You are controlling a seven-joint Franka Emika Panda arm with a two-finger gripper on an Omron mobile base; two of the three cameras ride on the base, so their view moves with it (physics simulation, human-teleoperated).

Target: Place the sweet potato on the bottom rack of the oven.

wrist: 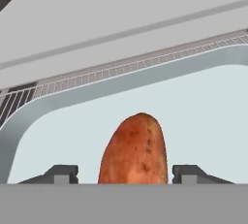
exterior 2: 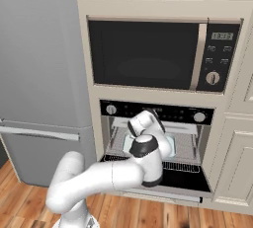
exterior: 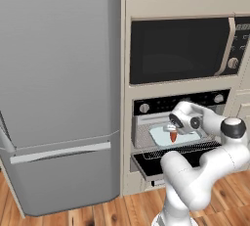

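Observation:
The reddish-orange sweet potato stands on end between my gripper's two dark fingertips, with a gap on each side, so the jaws are open. It is over a pale blue tray inside the oven. From the left base camera, the sweet potato points down just under my gripper, above the tray. I cannot tell whether it touches the tray. The tray lies on a silvery wire rack in the grey cavity. That rack also runs across the cavity beside my hand.
The oven's black door hangs open and flat below the cavity. A black microwave sits above the oven. To the left stands a tall grey fridge. Cream cabinets flank the oven on the right, above a wooden floor.

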